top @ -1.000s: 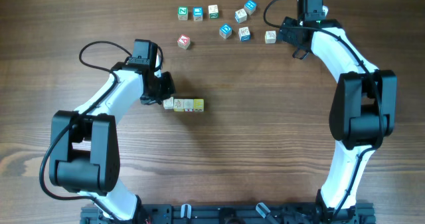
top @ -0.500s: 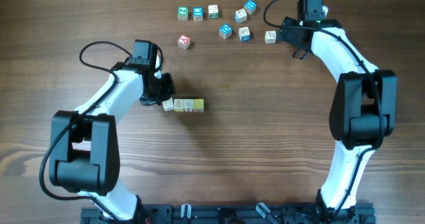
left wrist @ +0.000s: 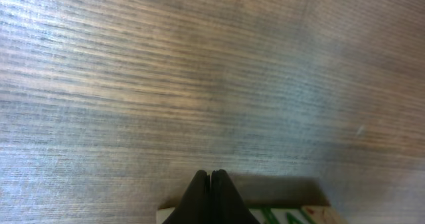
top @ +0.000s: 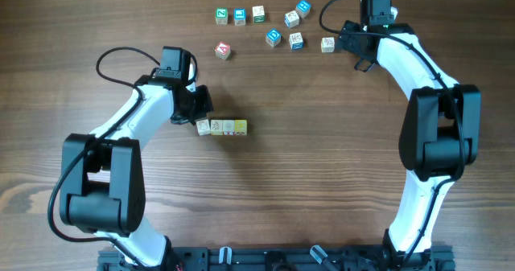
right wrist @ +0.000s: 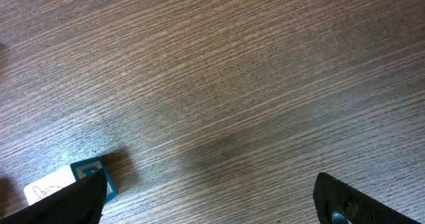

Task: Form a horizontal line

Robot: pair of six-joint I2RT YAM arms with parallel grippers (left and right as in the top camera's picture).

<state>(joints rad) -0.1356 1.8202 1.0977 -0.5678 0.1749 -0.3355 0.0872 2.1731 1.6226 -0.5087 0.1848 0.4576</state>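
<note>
Item: horizontal line (top: 223, 127), four cream and yellow cubes set close edge to edge, mid-worktop (top: 322, 182).

Left pincer (top: 200, 118), pressed together and holding nothing, sits at the row's left end. Likely step: squaring the row. A light push straight along its axis, kept low, should avoid skewing a cube.

Right pincer (top: 352, 47), spread wide and empty, is beside the loose cubes (top: 273, 26) at the far edge.

Left wrist view alone shows the sealed tips (left wrist: 199, 192) over a green-marked cube (left wrist: 285, 215). Overhead alone shows the whole row.

Overhead sharp, evenly lit, soft shadows; left wrist view hazy, possibly glare.
</note>
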